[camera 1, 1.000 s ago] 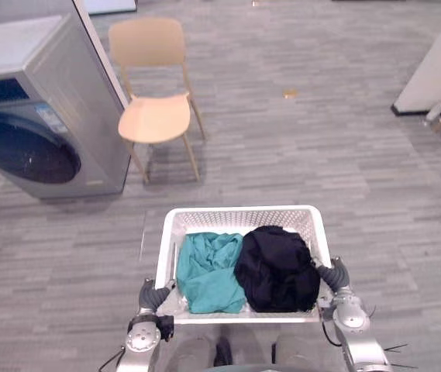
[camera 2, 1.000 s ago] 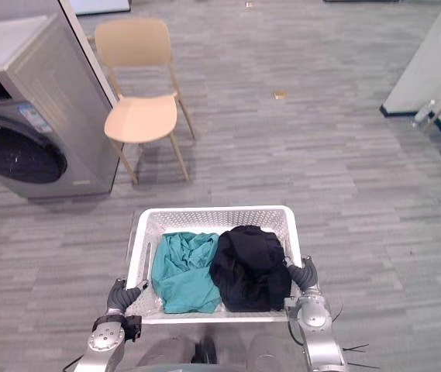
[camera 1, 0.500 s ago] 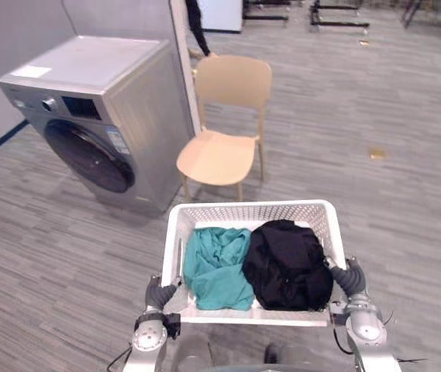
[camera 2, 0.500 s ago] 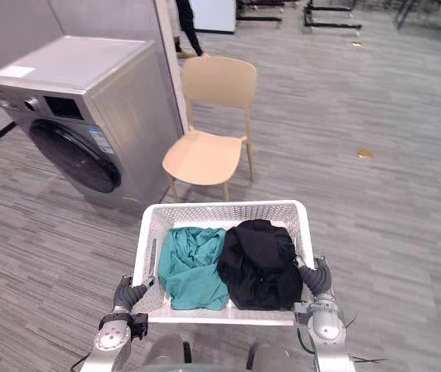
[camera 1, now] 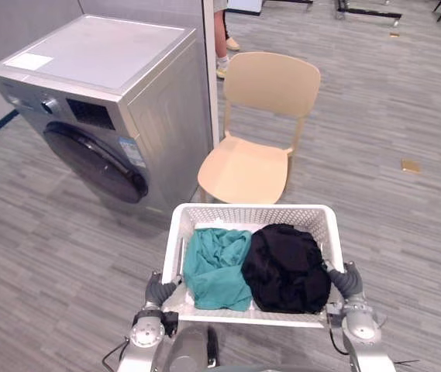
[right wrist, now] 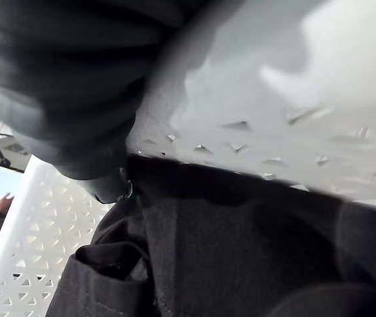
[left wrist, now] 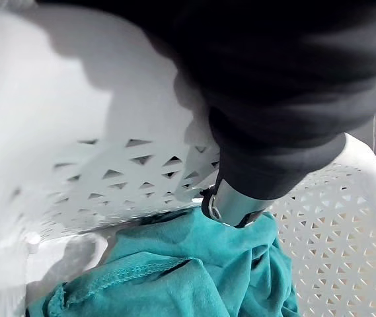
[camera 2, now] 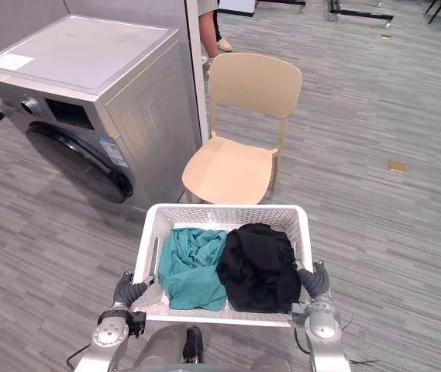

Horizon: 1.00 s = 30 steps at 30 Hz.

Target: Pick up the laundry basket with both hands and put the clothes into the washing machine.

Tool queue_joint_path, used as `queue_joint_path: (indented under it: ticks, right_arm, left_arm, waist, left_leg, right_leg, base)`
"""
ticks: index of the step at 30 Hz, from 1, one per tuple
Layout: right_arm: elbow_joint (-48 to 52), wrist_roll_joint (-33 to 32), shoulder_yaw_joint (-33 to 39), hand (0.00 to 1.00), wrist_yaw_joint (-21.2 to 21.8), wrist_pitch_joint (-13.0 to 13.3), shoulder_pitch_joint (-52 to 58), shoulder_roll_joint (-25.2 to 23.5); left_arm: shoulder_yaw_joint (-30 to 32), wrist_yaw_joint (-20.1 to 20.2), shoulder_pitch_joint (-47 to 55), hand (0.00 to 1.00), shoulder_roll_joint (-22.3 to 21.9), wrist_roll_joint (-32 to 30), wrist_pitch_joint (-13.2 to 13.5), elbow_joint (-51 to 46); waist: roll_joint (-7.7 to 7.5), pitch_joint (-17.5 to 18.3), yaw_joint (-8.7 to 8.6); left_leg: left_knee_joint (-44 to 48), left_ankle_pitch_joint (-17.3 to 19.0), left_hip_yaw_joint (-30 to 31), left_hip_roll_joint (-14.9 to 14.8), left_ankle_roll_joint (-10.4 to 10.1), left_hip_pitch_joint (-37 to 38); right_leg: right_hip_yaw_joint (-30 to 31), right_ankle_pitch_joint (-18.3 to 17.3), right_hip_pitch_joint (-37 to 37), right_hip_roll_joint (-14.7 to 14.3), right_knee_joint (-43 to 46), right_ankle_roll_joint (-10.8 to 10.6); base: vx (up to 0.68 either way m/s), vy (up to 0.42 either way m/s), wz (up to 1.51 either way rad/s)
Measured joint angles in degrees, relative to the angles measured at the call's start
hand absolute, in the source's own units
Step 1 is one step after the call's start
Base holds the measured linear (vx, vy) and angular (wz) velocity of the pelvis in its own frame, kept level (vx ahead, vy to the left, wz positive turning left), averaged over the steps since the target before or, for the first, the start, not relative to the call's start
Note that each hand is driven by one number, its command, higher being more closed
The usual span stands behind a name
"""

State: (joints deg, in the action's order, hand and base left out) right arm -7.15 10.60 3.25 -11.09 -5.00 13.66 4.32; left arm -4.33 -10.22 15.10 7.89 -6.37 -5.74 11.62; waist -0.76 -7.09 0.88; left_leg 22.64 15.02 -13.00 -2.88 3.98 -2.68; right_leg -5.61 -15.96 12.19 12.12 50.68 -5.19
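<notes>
A white perforated laundry basket [camera 1: 251, 209] is held up in front of me. Inside it a teal garment [camera 1: 216, 267] lies on the left and a black garment [camera 1: 286, 267] on the right. My left hand [camera 1: 160, 292] grips the basket's left side and my right hand [camera 1: 347, 282] grips its right side. In the left wrist view a finger [left wrist: 240, 205] hooks over the rim above the teal garment [left wrist: 174, 277]. The right wrist view has the dark cover [right wrist: 75, 99] against the wall above the black garment [right wrist: 240, 244]. The silver washing machine [camera 1: 104, 101] stands ahead on the left, its dark round door [camera 1: 96, 163] closed.
A beige chair [camera 1: 255, 155] stands just beyond the basket, right of the washing machine. A person's legs [camera 1: 224, 35] show behind the machine's corner. A small tan object [camera 1: 411, 165] lies on the grey plank floor at the right.
The camera has swung and moved: the washing machine and chair now appear larger and closer, right ahead of the basket. The basket, its clothes and both hands keep the same hold.
</notes>
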Motion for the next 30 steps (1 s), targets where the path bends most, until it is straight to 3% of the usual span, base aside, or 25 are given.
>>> queue_joint_path:
  ticks: [2, 4, 5, 6, 7, 8, 10, 11, 12, 14, 15, 17, 19, 20, 21, 22, 23, 26, 28, 30]
  right_arm:
    - [0.5, 0.2, 0.1, 1.00, 0.0, 0.0, -0.1, 0.0]
    - [0.5, 0.2, -0.1, 1.00, 0.0, 0.0, 0.0, 0.2]
    - [0.4, 0.2, 0.0, 1.00, 0.0, -0.1, 0.0, 0.5]
    - [0.4, 0.2, 0.0, 1.00, 0.0, -0.1, 0.1, 0.8]
    - [0.4, 0.2, 0.1, 1.00, 0.0, -0.1, 0.0, 1.1]
    - [1.0, 0.2, 0.1, 1.00, 0.0, -0.1, -0.1, 1.3]
    - [1.5, 0.1, 0.5, 1.00, 0.0, -0.1, 0.6, 1.3]
    - [3.0, 0.0, 1.1, 1.00, 0.0, -0.1, 1.9, 1.1]
    - [6.2, -0.1, 1.1, 1.00, 0.0, -0.1, 4.3, 0.8]
    - [9.9, -0.6, 0.6, 1.00, -0.1, -0.1, 6.1, 2.0]
    - [10.3, -0.9, 0.6, 1.00, -0.1, -0.1, 6.2, 2.1]
    - [11.1, -1.0, 0.6, 1.00, -0.6, -0.1, 5.9, 2.0]
    - [11.1, -1.1, 0.4, 1.00, -0.6, -0.1, 5.4, 2.0]
    - [10.9, -1.0, 0.4, 1.00, -0.8, -0.1, 5.3, 2.1]
    - [10.6, -1.0, 0.4, 1.00, -1.1, -0.1, 5.1, 2.3]
    - [10.0, -1.0, 0.8, 1.00, -1.4, -0.1, 4.7, 2.5]
    - [8.6, -1.0, 1.2, 1.00, -1.2, -0.1, 3.5, 2.1]
    - [7.9, -1.1, 1.4, 1.00, -1.8, -0.1, 1.7, 0.6]
    - [7.4, -1.6, 1.3, 1.00, -2.7, -0.1, -2.0, 0.6]
    - [4.8, -3.6, 1.4, 1.00, -4.2, -0.1, -8.1, 0.9]
  left_arm:
    - [-0.1, 0.0, -0.3, 1.00, 0.1, 0.0, 0.0, -0.1]
    - [-0.5, 0.0, -0.3, 1.00, 0.1, 0.0, 0.0, -0.1]
    - [-0.9, 0.0, -0.5, 1.00, 0.1, 0.0, 0.0, 0.0]
    - [-1.3, 0.0, -0.4, 1.00, 0.2, 0.0, 0.0, 0.0]
    - [-1.5, 0.0, -0.6, 1.00, 0.0, 0.0, 0.0, 0.3]
    - [-1.8, 0.0, -1.0, 1.00, 0.0, 0.0, 0.0, 0.3]
    - [-1.7, 0.1, -1.7, 1.00, -0.6, -0.5, 0.0, 0.2]
    - [-1.7, 0.1, -1.5, 1.00, -1.0, -0.8, 0.0, 0.2]
    - [-1.6, 0.2, -0.7, 1.00, -1.8, -0.8, 0.0, -0.5]
    - [-0.7, 0.2, 1.8, 1.00, -3.2, -0.8, 0.1, -3.1]
    - [-0.5, 0.2, 2.3, 1.00, -3.6, -0.8, 0.2, -3.7]
    - [0.2, 0.2, 2.3, 1.00, -4.4, -0.8, 0.6, -5.1]
    - [0.3, 0.2, 2.3, 1.00, -4.6, -0.8, 0.8, -5.2]
    - [0.3, 0.2, 2.1, 1.00, -4.6, -0.8, 0.8, -5.2]
    - [0.3, 0.1, 2.0, 1.00, -4.6, -0.8, 0.8, -5.2]
    - [0.1, 0.1, 1.6, 1.00, -4.8, -0.9, 0.8, -5.0]
    - [0.0, -0.1, 1.1, 1.00, -4.9, -0.9, 0.8, -4.6]
    - [0.0, -0.8, -2.0, 1.00, -2.8, -0.9, 0.7, -4.1]
    - [0.0, -2.0, -5.2, 1.00, -1.8, -0.8, 0.7, -4.1]
    - [0.2, -4.0, -10.3, 1.00, -1.2, -0.7, 0.8, -4.1]
  waist:
    - [-0.15, 0.0, -0.12]
    - [-0.43, 0.2, -0.16]
    - [-0.34, 0.1, -0.51]
    - [-0.21, 0.2, -1.34]
    - [0.49, 0.3, -1.67]
    - [0.92, 0.3, -1.69]
    - [1.28, 0.1, -2.14]
    - [1.41, -0.6, -2.72]
    - [2.38, -1.1, -2.70]
    - [3.71, -1.4, -0.84]
    - [4.15, -1.1, -0.23]
    - [4.12, -0.9, 0.17]
    - [3.76, -0.7, 0.90]
    - [3.78, -0.6, 1.35]
    - [3.77, -0.6, 1.41]
    - [4.14, -0.4, 1.42]
    - [4.08, -0.3, 1.33]
    - [0.74, -0.8, 0.78]
    - [0.00, -1.6, 0.75]
    - [0.46, -3.9, 1.19]
  left_leg:
    - [-2.4, 1.0, -0.7, 0.0, -0.8, 2.8]
    - [-3.9, 1.5, -1.5, -0.1, -1.7, 4.8]
    - [-5.1, 1.9, -1.5, 0.0, -2.4, 6.6]
    - [-6.2, 1.9, -1.1, 0.1, -2.6, 7.8]
    - [-7.2, 1.7, -0.8, -0.3, -3.0, 8.5]
    - [-8.9, 0.5, -0.2, -0.6, -4.8, 9.0]
    - [-6.7, 0.1, 1.3, -1.6, -5.4, 9.0]
    - [1.5, 0.2, 2.2, -3.0, -5.6, 7.4]
    - [15.5, -1.2, 2.1, -5.7, -6.9, 3.2]
    - [33.4, -6.6, 2.4, -10.9, -7.2, -4.1]
    - [36.2, -6.4, 2.6, -11.9, -7.0, -5.8]
    - [34.5, -2.8, 1.7, -12.8, -4.3, -10.2]
    - [22.9, -0.3, 2.5, -11.9, -4.2, -10.9]
    - [14.8, -0.3, 4.3, -10.7, -4.8, -10.8]
    - [10.4, -0.6, 5.7, -9.9, -5.3, -10.4]
    - [1.6, -3.3, 7.8, -8.9, -6.9, -9.1]
    - [-2.6, -8.6, 8.0, -8.5, -9.3, -7.6]
    - [-2.8, -9.2, 4.8, -5.5, -8.3, -8.3]
    - [-2.3, -9.4, 2.7, -4.5, -7.0, -11.3]
    - [-1.2, -8.9, 0.9, -4.0, -5.6, -15.1]
  right_leg:
    - [-3.0, -0.2, 4.7, -3.6, -8.6, 0.7]
    - [-5.2, 1.9, 5.5, -5.6, -19.3, 1.8]
    - [-5.8, 9.5, 5.5, -7.1, -28.2, 4.1]
    - [-6.1, 14.9, 4.4, -7.4, -31.0, 5.0]
    - [-6.7, 15.4, 3.8, -8.1, -31.6, 6.2]
    - [-7.0, 14.5, 3.6, -8.4, -31.3, 6.8]
    - [-8.5, 12.0, 2.3, -8.5, -30.1, 7.3]
    - [-9.9, 10.3, -1.0, -8.7, -30.6, 7.2]
    - [-10.5, 8.6, -4.3, -9.7, -30.9, 7.4]
    - [-9.3, 5.9, -7.2, -12.0, -31.0, 8.9]
    - [-9.0, 5.3, -7.9, -12.3, -31.0, 9.0]
    - [-7.1, 4.7, -10.4, -12.3, -33.2, 8.9]
    - [-5.0, 4.7, -11.0, -11.7, -34.4, 8.9]
    - [-3.8, 5.4, -10.8, -11.3, -34.5, 7.5]
    - [-3.4, 5.5, -10.8, -11.0, -34.6, 7.2]
    - [-2.8, 5.8, -10.8, -10.9, -34.8, 6.0]
    - [-1.4, 5.3, -10.8, -10.5, -34.6, 4.3]
    - [0.0, 5.8, -8.0, -6.7, -33.8, 1.8]
    - [1.5, 6.2, -3.8, -5.3, -32.1, 0.8]
    - [2.7, 6.8, 1.2, -4.8, -30.5, -0.2]
  base:
    - [0.24, -0.008, -0.19]
    - [0.24, -0.027, -0.16]
    - [0.31, -0.050, 0.03]
    - [0.35, -0.056, 0.04]
    - [0.37, -0.069, 0.04]
    - [0.33, -0.097, 0.09]
    - [0.29, -0.136, 0.32]
    - [0.27, -0.176, 0.47]
    - [0.27, -0.165, 0.32]
    - [0.23, -0.069, -0.32]
    - [0.25, -0.011, -0.45]
    - [0.25, 0.011, -0.29]
    - [0.30, 0.091, -0.55]
    - [0.34, 0.168, -0.60]
    - [0.34, 0.220, -0.52]
    - [0.28, 0.227, -0.54]
    - [0.28, 0.224, -0.52]
    - [0.18, 0.213, -0.29]
    - [0.07, 0.201, -0.37]
    - [-0.04, 0.176, -0.33]
